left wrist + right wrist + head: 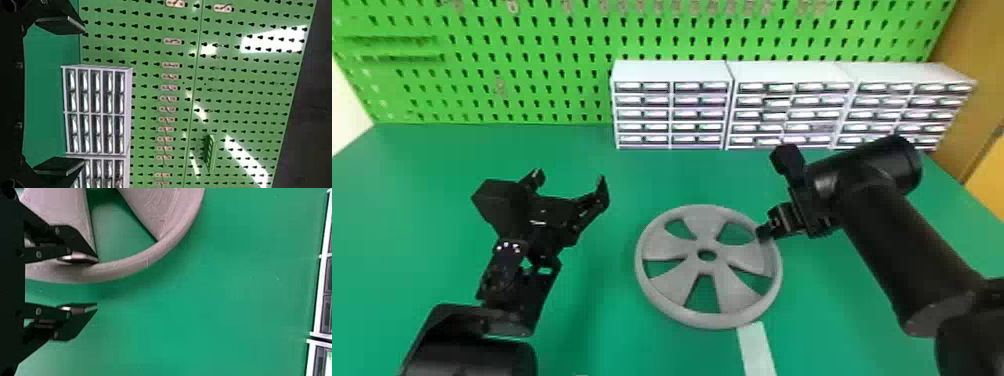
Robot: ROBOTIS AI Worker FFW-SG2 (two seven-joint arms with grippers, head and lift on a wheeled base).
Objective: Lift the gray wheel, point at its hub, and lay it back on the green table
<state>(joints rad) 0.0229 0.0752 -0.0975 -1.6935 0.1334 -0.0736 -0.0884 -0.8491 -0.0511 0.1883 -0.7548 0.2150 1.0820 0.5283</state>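
The gray wheel [707,305] lies on the green table [592,320], its hub [706,254] facing up. At its upper right rim stands my right gripper [766,233]. Seen from the right wrist, the right gripper [97,283] is open, one finger over the inner side of the wheel's rim [129,266] and the other outside it, with a gap between the rim and that outer finger. Left of the wheel and apart from it is my left gripper [569,186], raised and open. In the left wrist view the left gripper [84,95] has nothing between its spread fingers.
White drawer cabinets [672,72] line the table's back, behind the right arm. A green pegboard [532,75] rises behind them. A pale strip [757,350] runs from below the wheel to the front. Green table surface separates the left gripper from the wheel.
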